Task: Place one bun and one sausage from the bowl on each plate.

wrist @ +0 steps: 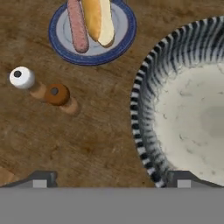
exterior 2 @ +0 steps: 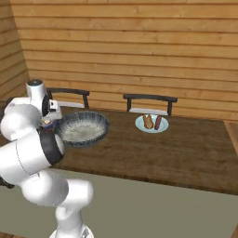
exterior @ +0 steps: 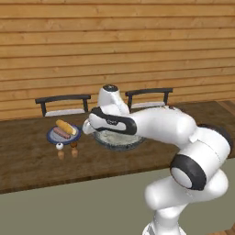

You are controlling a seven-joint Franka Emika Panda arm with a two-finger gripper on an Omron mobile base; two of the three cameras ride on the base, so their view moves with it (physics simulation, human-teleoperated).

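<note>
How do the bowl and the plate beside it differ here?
The bowl is much wider and deeper than the plate, which is small and flat. The bowl's rim has a dark striped pattern around a pale speckled inside; the plate has a plain blue rim. The plate carries a bun and a sausage; the visible part of the bowl holds nothing. Both are round and rest on the wooden table.
</note>
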